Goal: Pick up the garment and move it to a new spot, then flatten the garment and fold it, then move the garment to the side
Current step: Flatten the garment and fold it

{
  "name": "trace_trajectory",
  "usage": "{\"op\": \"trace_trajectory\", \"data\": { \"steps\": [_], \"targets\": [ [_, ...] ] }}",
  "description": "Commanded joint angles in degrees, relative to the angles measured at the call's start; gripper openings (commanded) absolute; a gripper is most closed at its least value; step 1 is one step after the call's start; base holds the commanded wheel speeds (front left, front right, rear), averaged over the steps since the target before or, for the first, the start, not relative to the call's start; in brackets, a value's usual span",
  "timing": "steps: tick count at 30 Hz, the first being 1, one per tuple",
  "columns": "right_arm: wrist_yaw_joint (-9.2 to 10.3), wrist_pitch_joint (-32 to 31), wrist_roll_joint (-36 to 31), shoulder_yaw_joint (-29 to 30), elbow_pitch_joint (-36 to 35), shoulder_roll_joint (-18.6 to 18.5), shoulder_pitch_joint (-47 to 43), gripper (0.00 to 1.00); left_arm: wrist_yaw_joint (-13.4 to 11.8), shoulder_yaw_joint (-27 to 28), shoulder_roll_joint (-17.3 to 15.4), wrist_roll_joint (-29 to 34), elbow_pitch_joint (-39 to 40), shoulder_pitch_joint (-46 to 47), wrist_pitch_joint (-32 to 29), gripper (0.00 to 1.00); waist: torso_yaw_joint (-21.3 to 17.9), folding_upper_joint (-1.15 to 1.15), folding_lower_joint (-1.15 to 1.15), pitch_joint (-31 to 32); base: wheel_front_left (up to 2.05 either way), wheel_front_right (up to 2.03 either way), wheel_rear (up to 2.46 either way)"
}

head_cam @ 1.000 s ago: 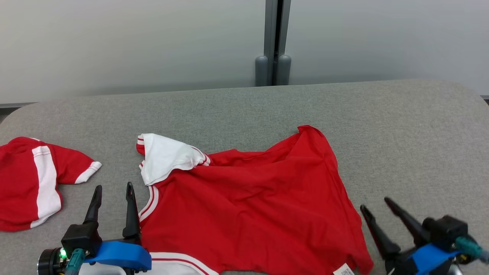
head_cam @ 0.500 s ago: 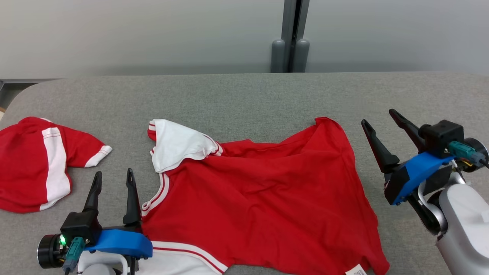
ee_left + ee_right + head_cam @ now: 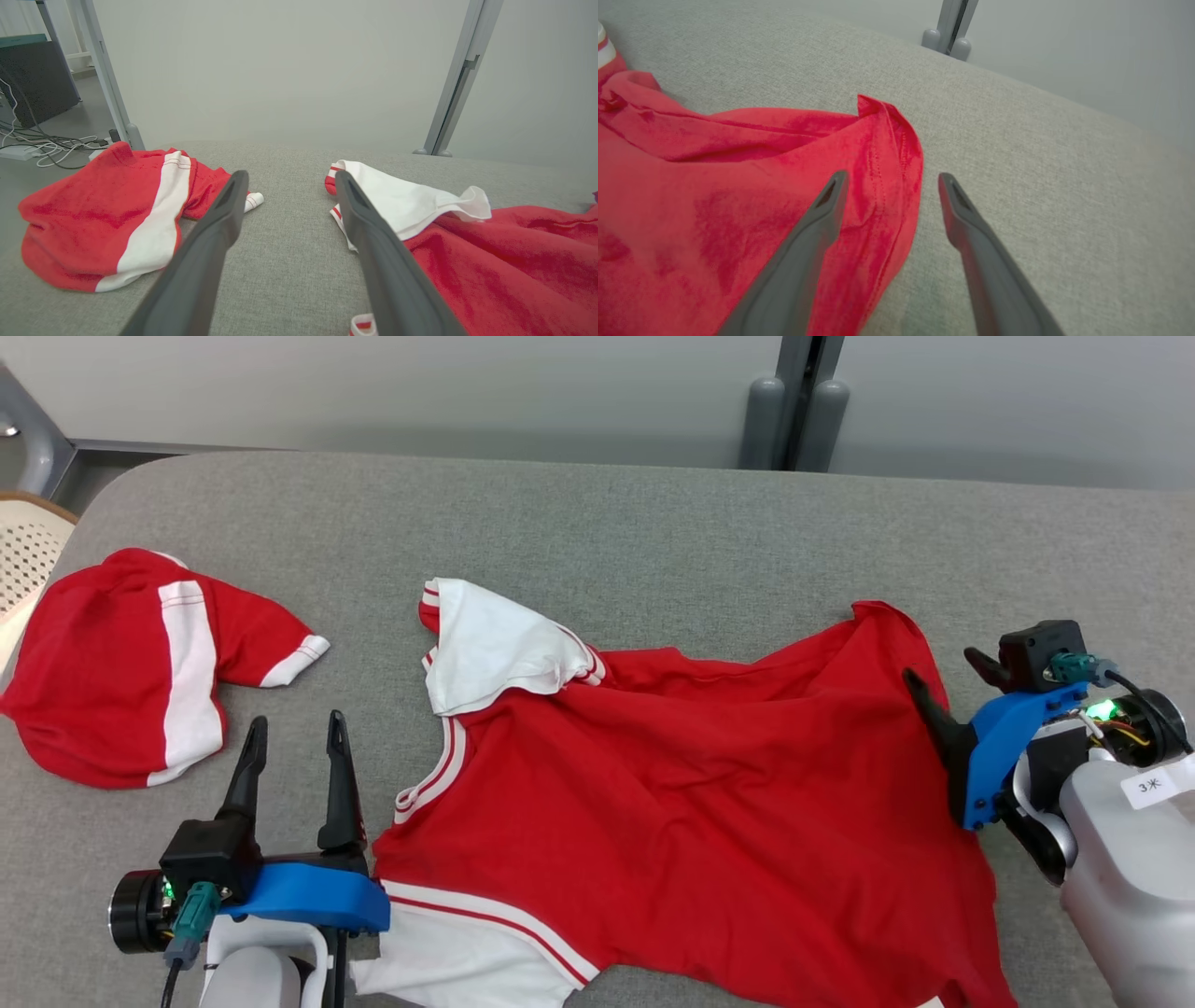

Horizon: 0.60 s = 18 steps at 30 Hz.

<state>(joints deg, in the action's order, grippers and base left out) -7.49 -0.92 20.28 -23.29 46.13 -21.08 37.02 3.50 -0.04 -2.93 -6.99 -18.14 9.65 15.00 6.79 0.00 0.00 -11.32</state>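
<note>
Left wrist view caught white cables on the floor (image 3: 46, 144) past the grey felt-covered table (image 3: 289, 280); right wrist view gave the stitched hem of the red short-sleeved jersey with white sleeves (image 3: 714, 210) close up, running under the gap of the right gripper (image 3: 892, 179), fingers spread, cloth contact unclear. Left gripper (image 3: 296, 721) spread too, empty, near the striped neckline. A second crumpled red-and-white shirt (image 3: 140, 681) sat well apart at the table's left end. Jersey lay wrinkled mid-table, far sleeve folded over
</note>
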Motion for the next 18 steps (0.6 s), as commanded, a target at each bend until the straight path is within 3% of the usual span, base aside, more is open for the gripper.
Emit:
{"op": "trace_trajectory", "data": {
  "steps": [1,11,12,13,14,15,18],
  "targets": [
    [0.0,-0.05,0.56,-0.94,2.27,0.68,1.49,1.0,-0.25,0.04,0.05,-0.21,0.11,0.82,0.27,1.0,0.6,0.0,0.0,-0.63,0.0,0.0,0.0],
    [-0.01,-0.62,3.07,-5.56,12.71,2.32,3.73,1.0,-0.75,-0.58,0.06,-0.66,0.28,1.35,0.27,1.0,1.27,0.0,0.0,-1.47,0.0,0.0,0.0],
    [-0.01,-1.2,4.14,-6.75,13.99,2.71,3.85,0.77,-0.87,-0.8,0.05,-0.91,0.2,1.43,0.27,1.0,1.23,0.0,0.0,-1.54,0.0,0.0,0.0],
    [-0.01,-1.56,4.75,-7.41,14.38,2.88,3.87,0.38,-0.93,-0.88,0.06,-1.03,0.13,1.48,0.27,1.0,1.18,0.0,0.0,-1.56,0.0,0.0,0.0],
    [-0.01,-1.69,5.45,-7.94,14.6,3.04,3.95,0.07,-0.97,-0.96,0.05,-1.0,0.08,1.52,0.27,1.0,1.14,0.0,0.0,-1.6,0.0,0.0,0.0],
    [-0.01,-1.76,5.94,-8.35,14.78,3.0,4.31,0.0,-0.94,-1.07,0.05,-1.05,0.06,1.56,0.27,1.0,1.14,0.0,0.0,-1.67,0.0,0.0,0.0],
    [0.01,-0.18,7.72,-8.47,14.75,1.95,7.19,0.0,-0.93,-1.33,0.05,-1.34,0.12,1.88,0.27,1.0,1.13,0.0,0.0,-2.02,0.0,0.0,0.0]
  ]
}}
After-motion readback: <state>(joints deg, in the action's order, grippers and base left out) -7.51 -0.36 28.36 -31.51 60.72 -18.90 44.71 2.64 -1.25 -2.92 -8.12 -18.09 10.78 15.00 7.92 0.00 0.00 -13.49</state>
